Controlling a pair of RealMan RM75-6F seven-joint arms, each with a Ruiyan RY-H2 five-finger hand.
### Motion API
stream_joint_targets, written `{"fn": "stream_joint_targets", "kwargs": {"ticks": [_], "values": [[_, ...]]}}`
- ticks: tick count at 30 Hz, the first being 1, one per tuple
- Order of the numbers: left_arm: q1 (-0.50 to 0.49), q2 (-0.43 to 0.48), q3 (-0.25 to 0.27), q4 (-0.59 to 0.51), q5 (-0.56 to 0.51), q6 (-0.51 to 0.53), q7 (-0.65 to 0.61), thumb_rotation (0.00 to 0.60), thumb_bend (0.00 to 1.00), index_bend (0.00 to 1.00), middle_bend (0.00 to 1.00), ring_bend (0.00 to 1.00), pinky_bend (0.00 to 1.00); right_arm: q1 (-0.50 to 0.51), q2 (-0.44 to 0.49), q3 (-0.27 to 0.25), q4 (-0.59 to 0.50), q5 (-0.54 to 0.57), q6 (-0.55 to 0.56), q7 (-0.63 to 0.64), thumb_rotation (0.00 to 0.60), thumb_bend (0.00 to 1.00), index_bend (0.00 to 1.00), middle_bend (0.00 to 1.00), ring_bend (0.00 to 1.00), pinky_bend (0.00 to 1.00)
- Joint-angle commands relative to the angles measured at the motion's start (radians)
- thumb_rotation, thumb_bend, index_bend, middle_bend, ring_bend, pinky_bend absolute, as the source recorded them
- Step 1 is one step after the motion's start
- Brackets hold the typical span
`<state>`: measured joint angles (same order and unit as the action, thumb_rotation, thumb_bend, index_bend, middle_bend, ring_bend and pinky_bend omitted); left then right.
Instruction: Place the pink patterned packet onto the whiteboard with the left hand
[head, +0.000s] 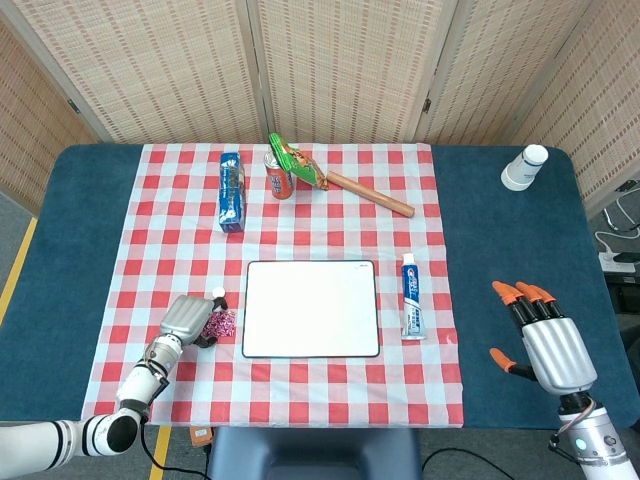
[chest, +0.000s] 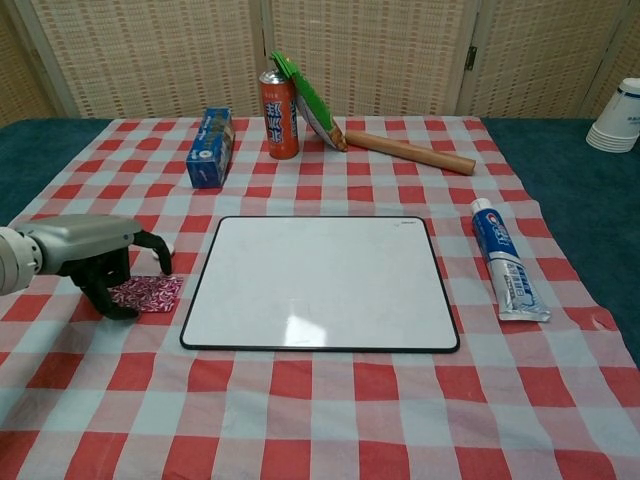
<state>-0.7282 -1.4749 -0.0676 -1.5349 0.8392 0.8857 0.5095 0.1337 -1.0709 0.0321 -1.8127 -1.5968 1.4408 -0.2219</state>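
A silver left hand (chest: 88, 252) with black fingers (chest: 152, 249) is seen low over the red-and-white checked cloth (chest: 330, 400), its fingers curled down around the near edge of a flat pink patterned packet (chest: 148, 292), which lies on the cloth. Just beside the packet, on the side away from the hand, a white rectangular whiteboard with a black frame (chest: 321, 283) is laid flat. Beyond the whiteboard a blue-and-white toothpaste tube (chest: 504, 258) is placed. Well behind the hand a blue box (chest: 209, 147) and an orange can (chest: 278, 114) are found.
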Motion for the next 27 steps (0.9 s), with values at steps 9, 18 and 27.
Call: {"fn": "stream_joint_targets", "kwargs": {"ticks": [9, 18, 27], "values": [[-0.004, -0.001, 0.006, 0.003, 0.004, 0.007, -0.012, 0.6, 0.26, 0.4, 0.94, 0.98, 0.94, -0.001, 0.003, 0.0, 0.0, 0.001, 0.0, 0.006, 0.546, 0.15, 0.01, 0.16, 0.12, 0.17], [-0.005, 0.012, 0.006, -0.01, 0.01, 0.015, -0.021, 0.6, 0.26, 0.41, 0.95, 0.98, 0.95, -0.001, 0.005, -0.001, 0.0, -0.002, 0.001, 0.01, 0.547, 0.15, 0.01, 0.16, 0.12, 0.17], [-0.031, 0.059, -0.017, -0.091, 0.013, 0.025, -0.005, 0.6, 0.26, 0.41, 0.95, 0.98, 0.95, 0.001, 0.009, -0.001, -0.001, -0.003, -0.003, 0.017, 0.547, 0.15, 0.01, 0.16, 0.12, 0.17]]}}
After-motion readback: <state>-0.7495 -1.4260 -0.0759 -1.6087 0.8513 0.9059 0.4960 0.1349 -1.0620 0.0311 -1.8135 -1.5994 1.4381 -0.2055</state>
